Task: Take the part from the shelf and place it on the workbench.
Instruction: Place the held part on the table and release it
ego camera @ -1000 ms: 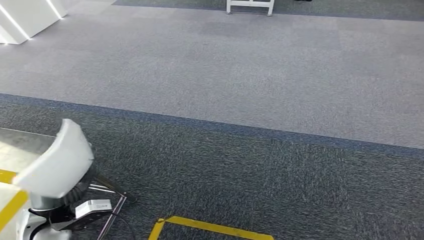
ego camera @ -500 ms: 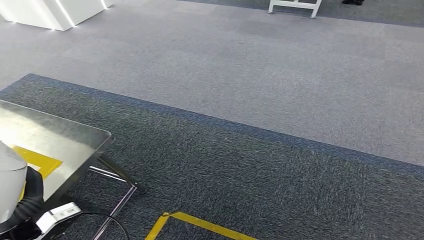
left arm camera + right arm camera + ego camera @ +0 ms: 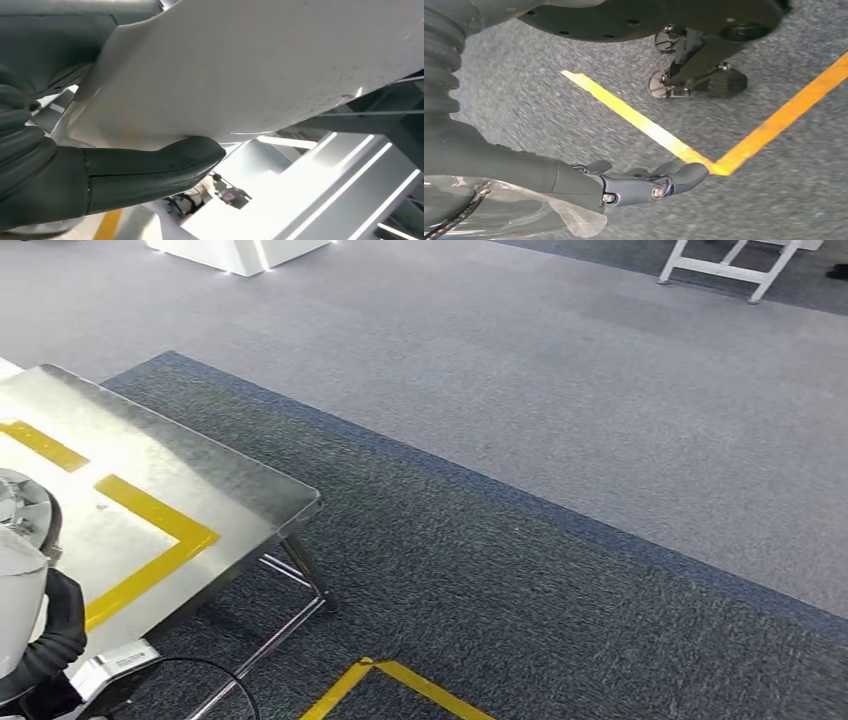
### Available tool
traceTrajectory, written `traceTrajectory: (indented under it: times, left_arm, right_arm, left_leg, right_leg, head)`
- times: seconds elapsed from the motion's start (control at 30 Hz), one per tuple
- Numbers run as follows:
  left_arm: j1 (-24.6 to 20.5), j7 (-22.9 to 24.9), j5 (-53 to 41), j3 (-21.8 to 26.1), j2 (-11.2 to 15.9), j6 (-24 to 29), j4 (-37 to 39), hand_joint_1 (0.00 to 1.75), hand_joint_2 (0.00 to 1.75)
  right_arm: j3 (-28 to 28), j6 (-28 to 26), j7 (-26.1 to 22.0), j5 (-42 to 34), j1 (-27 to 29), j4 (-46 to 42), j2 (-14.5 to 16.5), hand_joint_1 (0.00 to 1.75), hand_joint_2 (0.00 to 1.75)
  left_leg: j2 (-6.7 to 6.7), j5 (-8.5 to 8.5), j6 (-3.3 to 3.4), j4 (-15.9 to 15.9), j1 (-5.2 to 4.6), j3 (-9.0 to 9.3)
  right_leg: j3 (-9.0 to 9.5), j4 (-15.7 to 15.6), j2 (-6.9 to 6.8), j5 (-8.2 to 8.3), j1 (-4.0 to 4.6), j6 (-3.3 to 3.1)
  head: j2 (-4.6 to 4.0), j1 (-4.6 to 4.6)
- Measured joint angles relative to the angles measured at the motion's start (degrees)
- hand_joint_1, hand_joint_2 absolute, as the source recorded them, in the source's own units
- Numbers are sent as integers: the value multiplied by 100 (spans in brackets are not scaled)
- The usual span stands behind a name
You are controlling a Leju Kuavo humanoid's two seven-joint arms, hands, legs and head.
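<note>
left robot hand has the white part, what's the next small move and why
Probably keep turning toward the shiny metal workbench with yellow tape: the left robot hand grips the white curved plastic part, but the bench sits at the head view's left edge, not ahead.

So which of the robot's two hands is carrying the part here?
The left hand: its thumb presses against the white part. The right hand hangs above the carpet, fingers extended, holding nothing.

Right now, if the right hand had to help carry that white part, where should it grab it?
Probably the far edge of the white part, opposite the left hand. It is a broad, thin panel pinched near one end by that hand's thumb, so a thumb-and-fingers pinch coming from the open side should balance it.
</note>
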Motion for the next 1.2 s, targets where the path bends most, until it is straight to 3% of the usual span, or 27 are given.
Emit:
traceTrajectory:
  times: [0.07, 0.1, 0.13, 0.2, 0.27, 0.33, 0.37, 0.4, 0.47, 0.53, 0.57, 0.63, 0.7, 0.77, 0.83, 0.87, 0.93, 1.0, 1.07, 1.13, 1.2]
  left_arm:
    - [-5, -1, 2, 7, -10, -1, -2, 175, 175]
    - [-4, -3, 13, 14, -15, -1, -6, 175, 175]
    - [1, -9, 29, 23, -22, -1, -12, 175, 175]
    - [-16, -23, 84, 45, -37, 0, -29, 175, 175]
    - [-40, -29, 127, 74, -55, 1, -36, 175, 175]
    - [-43, -38, 148, 139, -88, 1, -36, 175, 175]
    - [-41, -48, 156, 183, -111, 1, -36, 175, 175]
    - [-41, -60, 163, 225, -135, 0, -36, 175, 175]
    - [-45, -85, 176, 282, -175, -1, -36, 175, 175]
    - [-58, -103, 201, 330, -209, -1, -43, 175, 175]
    - [-59, -107, 221, 368, -223, -1, -50, 175, 175]
    - [-46, -100, 272, 484, -249, -1, -88, 175, 175]
    - [-42, -90, 324, 605, -269, 2, -145, 175, 175]
    - [-43, -85, 365, 686, -282, 3, -175, 175, 175]
    - [-31, -85, 455, 773, -287, 1, -176, 175, 175]
    - [-21, -89, 529, 836, -290, 1, -177, 175, 175]
    - [-3, -100, 690, 993, -298, 1, -178, 175, 175]
    - [0, -108, 822, 1151, -312, 1, -177, 175, 175]
    - [-6, -96, 877, 1295, -321, 0, -175, 175, 175]
    - [-12, -37, 862, 1426, -322, -1, -170, 175, 175]
    - [-40, 50, 834, 1549, -320, -1, -155, 175, 175]
  right_arm:
    - [-1, 8, -2, 1, -7, 0, -4, 0, 175]
    - [0, 9, -3, 2, -14, 0, -2, 0, 175]
    - [-1, 10, -5, 3, -17, -1, 2, 0, 175]
    - [-4, 9, -16, 7, -10, -2, 8, 0, 175]
    - [-10, 8, -27, 8, 7, -2, 8, 0, 175]
    - [-16, 9, -38, 8, 15, -2, 8, 0, 175]
    - [-19, 10, -42, 9, 16, -2, 9, 0, 175]
    - [-24, 12, -45, 9, 15, -2, 11, 0, 175]
    - [-33, 14, -48, 11, 13, -2, 15, 0, 175]
    - [-45, 12, -55, 16, 10, -2, 17, 0, 175]
    - [-51, 10, -57, 21, 6, -2, 17, 0, 175]
    - [-57, 8, -59, 36, -15, -4, 20, 0, 175]
    - [-62, 4, -60, 50, -31, -6, 23, 0, 175]
    - [-73, -4, -58, 57, -22, -6, 24, 0, 175]
    - [-86, -9, -53, 76, 8, -4, 27, 0, 175]
    - [-91, -11, -51, 91, 20, -3, 29, 0, 175]
    - [-98, -19, -51, 124, 25, -2, 31, 0, 175]
    - [-110, -26, -54, 139, 18, -3, 32, 0, 175]
    - [-130, -20, -58, 139, 11, -3, 34, 0, 175]
    - [-147, 4, -59, 138, 3, -3, 44, 0, 175]
    - [-157, 24, -59, 137, 3, -5, 58, 0, 175]
  left_leg:
    - [-124, 11, -60, 8, 25, -49]
    - [-189, 20, -94, 2, 37, -70]
    - [-171, 8, -127, 15, 37, -84]
    - [98, -170, -200, 272, 25, -202]
    - [432, -498, -278, 912, 58, -510]
    - [532, -637, -345, 1426, 118, -776]
    - [557, -555, -374, 1420, 145, -780]
    - [596, -379, -399, 1202, 167, -675]
    - [824, -16, -428, 475, 171, -312]
    - [1010, 95, -368, 42, 137, -116]
    - [1009, 66, -322, 4, 112, -118]
    - [880, 75, -220, -15, 109, -127]
    - [761, 94, -137, -45, 123, -105]
    - [636, 101, -75, -56, 121, -103]
    - [474, 99, -45, -55, 93, -103]
    - [388, 98, -40, -54, 79, -97]
    - [222, 94, -44, -52, 63, -77]
    - [77, 83, -70, -38, 55, -78]
    - [-50, 90, -133, -26, 74, -116]
    - [-130, 104, -209, -27, 99, -150]
    - [110, 1, -276, 119, 88, -215]
  right_leg:
    - [120, -196, 87, -29, 1, -22]
    - [152, -244, 30, -39, 0, -34]
    - [173, -273, -40, -27, -6, -54]
    - [239, -352, -208, -11, -36, -105]
    - [284, -380, -388, -27, -42, -137]
    - [309, -378, -568, -59, -51, -132]
    - [326, -378, -653, -76, -61, -119]
    - [349, -377, -731, -93, -75, -100]
    - [406, -374, -864, -136, -84, -40]
    - [446, -365, -983, -178, -60, 45]
    - [462, -368, -1047, -191, -48, 85]
    - [499, -379, -1126, -224, -61, 160]
    - [416, -161, -892, -402, -81, 203]
    - [79, 522, -551, -744, -74, 190]
    - [-296, 1184, -439, -936, -60, 159]
    - [-373, 1256, -423, -876, -53, 139]
    - [-217, 760, -353, -472, -40, 80]
    - [84, 43, -102, -166, -43, 17]
    - [243, -257, 49, -139, -35, -13]
    - [292, -304, -54, -131, -29, -50]
    - [332, -354, -190, -112, -47, -109]
  head:
    - [0, -5]
    - [0, -3]
    - [0, -8]
    - [0, -38]
    - [0, -69]
    - [0, -71]
    - [0, -71]
    - [0, -72]
    - [0, -78]
    - [0, -83]
    - [0, -85]
    - [0, -85]
    - [0, -69]
    - [0, -46]
    - [0, -41]
    - [0, -40]
    - [0, -40]
    - [0, -44]
    - [0, -48]
    - [0, -47]
    - [0, -75]
